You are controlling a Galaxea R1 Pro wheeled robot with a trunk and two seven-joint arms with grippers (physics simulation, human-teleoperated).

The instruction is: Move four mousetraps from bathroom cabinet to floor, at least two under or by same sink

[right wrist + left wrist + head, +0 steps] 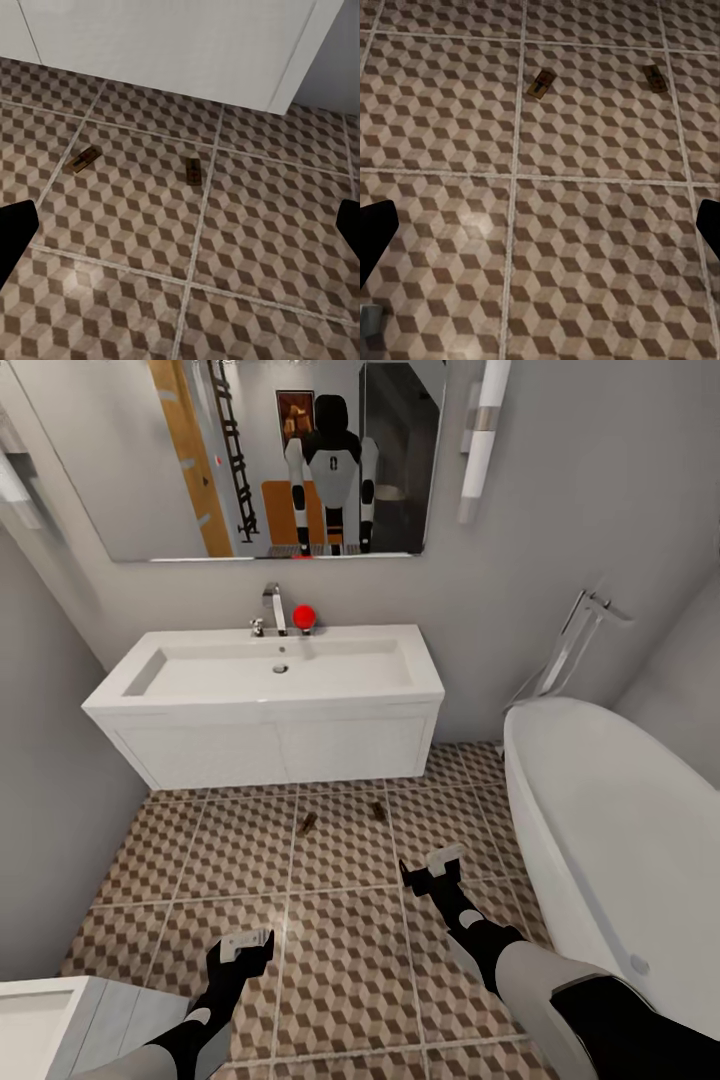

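Two mousetraps lie flat on the bathroom floor (340, 960), both on the second row of tiles in front of the white vanity that carries the sink (275, 670). The left mousetrap (307, 822) sits just beside a grout line, turned at a slant; the right mousetrap (378, 811) lies near it on the same tile, apart from it and not touching. Both show again from the left wrist, the left one (540, 84) and the right one (655, 78), and from the right wrist, the left one (83, 160) and the right one (194, 169), there with the vanity's front edge close behind them. The left claw (246, 945) hangs over the floor nearer the robot, its fingers spread wide and empty; its dark fingertips (375, 232) stand at opposite sides of the wrist picture with bare tile between. The right claw (443, 857) is held over the floor closer to the mousetraps, also wide and holding nothing. A white bathtub (600, 830) stands along the floor's right edge, and a small red ball (304, 617) rests at the sink's back edge beside the chrome tap (272, 607).
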